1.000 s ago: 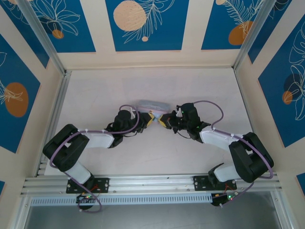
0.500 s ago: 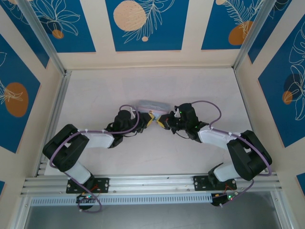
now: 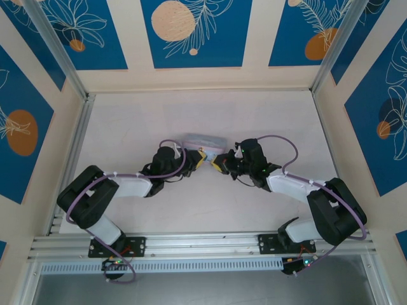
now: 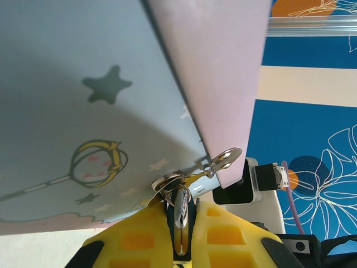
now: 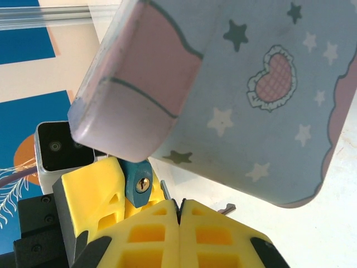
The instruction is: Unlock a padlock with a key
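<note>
The small dark blue padlock (image 4: 182,215) hangs by its thin shackle from the clasp of a pale blue cartoon tin (image 4: 83,111). My left gripper (image 4: 182,223) is shut on its body. In the right wrist view the padlock (image 5: 136,178) turns its brass keyhole toward me, between the left gripper's yellow fingers (image 5: 92,190). My right gripper (image 5: 178,209) is shut on the key (image 5: 165,188), whose thin silvery blade pokes out just right of the keyhole, apart from it. From above, the left gripper (image 3: 200,159) and right gripper (image 3: 219,163) meet below the tin (image 3: 203,140).
The tin stands mid-table, just beyond both grippers. A small silvery tab (image 4: 226,159) dangles by the clasp. Aluminium rails and blue-patterned walls (image 3: 191,32) enclose the white table (image 3: 127,114).
The right gripper has crept slightly left toward the left gripper and the padlock, then back right. The left arm has stayed still.
</note>
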Motion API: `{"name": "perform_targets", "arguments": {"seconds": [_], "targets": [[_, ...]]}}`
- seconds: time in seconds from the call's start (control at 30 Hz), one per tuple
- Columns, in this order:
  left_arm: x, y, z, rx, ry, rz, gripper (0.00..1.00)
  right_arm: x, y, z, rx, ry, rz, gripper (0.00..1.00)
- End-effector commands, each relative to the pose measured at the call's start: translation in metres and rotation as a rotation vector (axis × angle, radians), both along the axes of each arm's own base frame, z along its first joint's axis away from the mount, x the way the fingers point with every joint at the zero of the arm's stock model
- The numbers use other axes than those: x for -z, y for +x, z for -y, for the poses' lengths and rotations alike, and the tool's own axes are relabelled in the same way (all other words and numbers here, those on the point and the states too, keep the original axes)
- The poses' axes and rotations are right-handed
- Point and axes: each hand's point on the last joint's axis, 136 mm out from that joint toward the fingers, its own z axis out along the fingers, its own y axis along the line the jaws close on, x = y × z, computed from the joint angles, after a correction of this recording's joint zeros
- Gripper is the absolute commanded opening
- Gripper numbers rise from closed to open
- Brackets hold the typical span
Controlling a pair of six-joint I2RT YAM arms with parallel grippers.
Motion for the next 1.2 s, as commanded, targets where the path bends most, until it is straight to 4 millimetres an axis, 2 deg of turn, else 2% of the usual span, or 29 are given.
{"name": "perform_targets", "arguments": {"seconds": [0.0,0.63,1.17], "targets": [[-0.016,-0.002,0.001,0.0,-0.03,0.044,0.0,-0.009,0.003,0.0,-0.005,-0.002,0.03,0.0],[-0.016,-0.002,0.001,0.001,-0.032,0.042,0.0,-0.018,0.011,-0.009,-0.011,0.015,0.048,0.0],[-0.028,-0.006,0.009,0.017,-0.063,0.058,0.0,-0.02,0.015,-0.015,-0.001,0.072,0.079,0.0]]}}
